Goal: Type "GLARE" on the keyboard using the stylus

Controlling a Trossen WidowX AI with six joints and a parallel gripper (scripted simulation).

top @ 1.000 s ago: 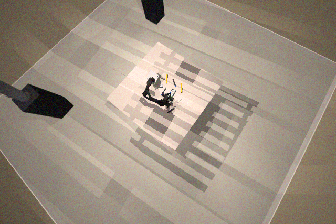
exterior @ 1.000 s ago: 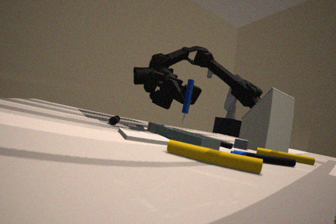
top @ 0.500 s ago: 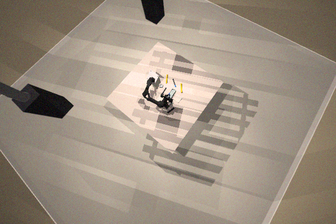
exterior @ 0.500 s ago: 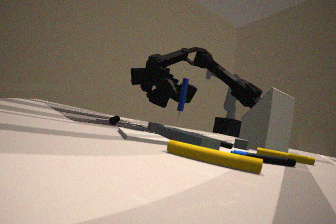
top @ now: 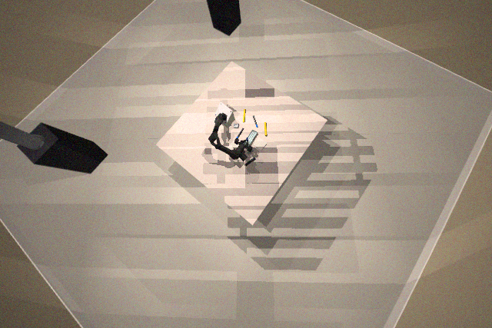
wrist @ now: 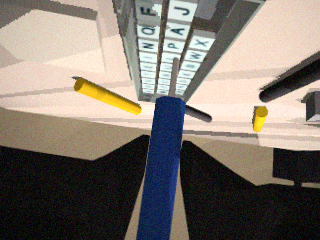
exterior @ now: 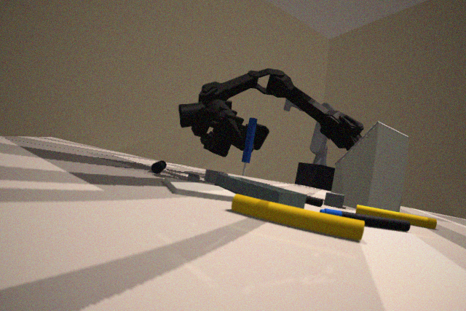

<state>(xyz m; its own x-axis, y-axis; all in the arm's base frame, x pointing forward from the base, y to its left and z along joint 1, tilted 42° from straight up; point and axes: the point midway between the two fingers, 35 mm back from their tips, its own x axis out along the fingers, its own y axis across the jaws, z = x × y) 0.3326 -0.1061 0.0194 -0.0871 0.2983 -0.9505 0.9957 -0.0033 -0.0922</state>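
From above, your arm point(top: 214, 134) point(exterior: 308, 105) bent across the pale bench point(top: 191, 145) point(exterior: 113, 243) point(wrist: 240, 60), its far end over the seven o'clock end of the keyboard point(top: 252, 136) point(exterior: 263, 191) point(wrist: 176, 31). From the keyboard, you had one yellow rod point(top: 265, 129) point(exterior: 297, 217) point(wrist: 107, 96) near two o'clock, another yellow rod point(top: 244, 115) point(exterior: 395, 216) point(wrist: 260, 119) toward eleven, a blue-tipped dark rod point(top: 254, 120) point(exterior: 376, 221) point(wrist: 200, 113) at twelve and a small grey block point(top: 236, 126) point(exterior: 334, 199) point(wrist: 314, 106) at ten.

There are two yellow cylinders, one near point(top: 265, 129) point(exterior: 297, 217) point(wrist: 107, 96) and one right point(top: 244, 115) point(exterior: 397, 217) point(wrist: 260, 119), and two dark pens, one right point(top: 254, 120) point(exterior: 376, 221) point(wrist: 199, 113) and one farther back point(top: 240, 133) point(exterior: 314, 201) point(wrist: 292, 80). I count one keyboard point(top: 252, 137) point(exterior: 263, 191) point(wrist: 177, 30), one blue stylus point(top: 247, 139) point(exterior: 250, 140) point(wrist: 162, 165) and one small grey block point(top: 236, 126) point(exterior: 334, 199) point(wrist: 313, 106). Far left, probably one black cylinder point(top: 250, 161) point(exterior: 159, 167).
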